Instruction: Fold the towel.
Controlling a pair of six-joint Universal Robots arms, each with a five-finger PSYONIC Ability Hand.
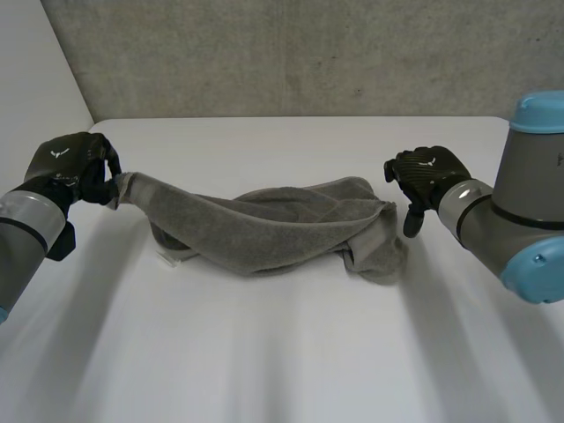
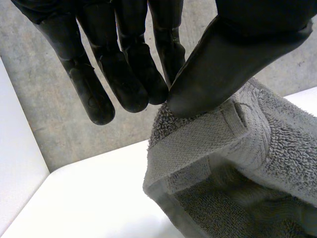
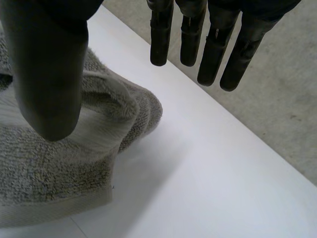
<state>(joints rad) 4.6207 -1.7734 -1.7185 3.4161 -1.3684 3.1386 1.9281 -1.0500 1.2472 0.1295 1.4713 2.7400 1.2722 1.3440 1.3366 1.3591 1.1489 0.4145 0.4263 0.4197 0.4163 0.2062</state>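
Note:
A grey towel [image 1: 273, 229] lies bunched across the middle of the white table [image 1: 291, 352]. Its left end is lifted off the table, and my left hand [image 1: 75, 172] is shut on that end. In the left wrist view the thumb [image 2: 218, 69] presses the towel's hemmed corner [image 2: 198, 144] against the fingers [image 2: 133, 84]. My right hand [image 1: 427, 181] hovers just right of the towel's right end, open, its fingers pointing nearly level to the left. From the right wrist, the straight fingers [image 3: 213, 44] and thumb [image 3: 47, 74] stand apart above the slumped towel end [image 3: 74, 148], holding nothing.
A grey concrete wall [image 1: 291, 53] rises behind the table's far edge. The table top [image 1: 291, 141] runs bare behind the towel, and the towel's small white label [image 1: 167, 258] peeks out at its front left.

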